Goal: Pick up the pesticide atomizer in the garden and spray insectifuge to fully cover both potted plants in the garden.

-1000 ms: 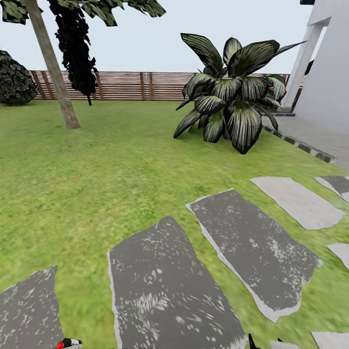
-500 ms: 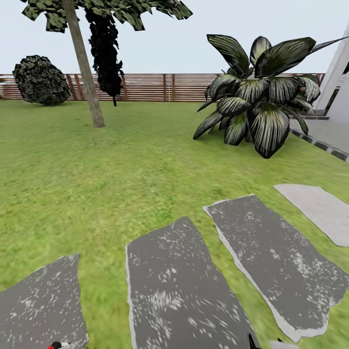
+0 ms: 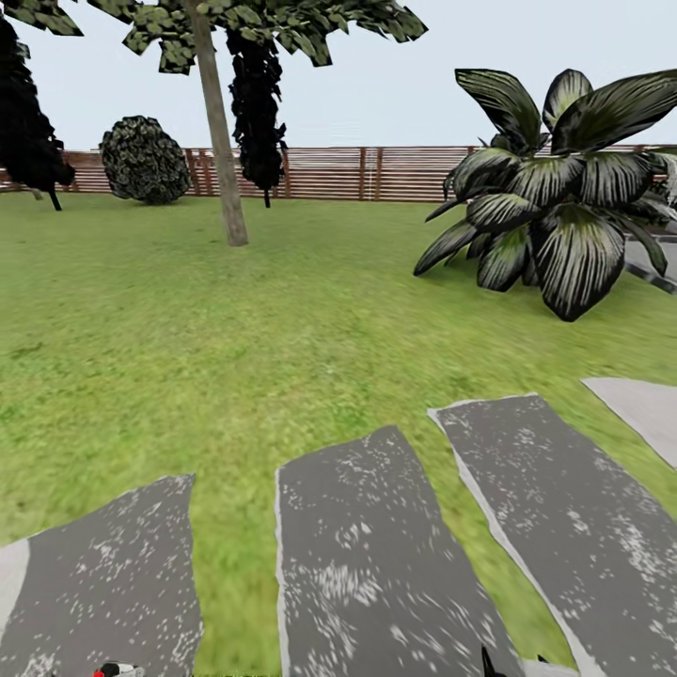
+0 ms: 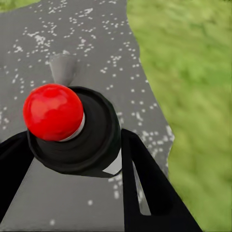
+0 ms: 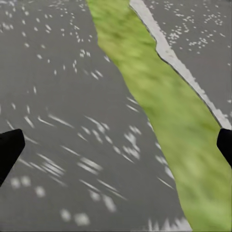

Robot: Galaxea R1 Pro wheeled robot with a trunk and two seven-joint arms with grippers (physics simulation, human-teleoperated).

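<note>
My left gripper [image 4: 75,140] is shut on the pesticide atomizer [image 4: 92,145], seen from above as a dark round body with a red ball on top, a pale label patch and a grey spray cone beyond. Its red and grey top peeks in at the head view's bottom edge [image 3: 113,670]. My right gripper [image 5: 116,147] is open over a grey stepping stone [image 5: 58,121], its black fingertips [image 5: 9,150] far apart with nothing between them. The garden lawn [image 3: 235,310] runs to the brown slat fence [image 3: 376,174]. The two potted plants are out of view.
Three mottled grey stepping stones [image 3: 376,564] lie in the grass just ahead. A big striped long-leaved agave [image 3: 555,216] stands at the right. A tree trunk [image 3: 221,141] rises mid-lawn, with a round dark bush [image 3: 144,160] by the fence.
The head camera has turned left, so the whole scene slid right. The white house wall has left the picture and a dark leafy tree has come in. Both grippers stay as they were.
</note>
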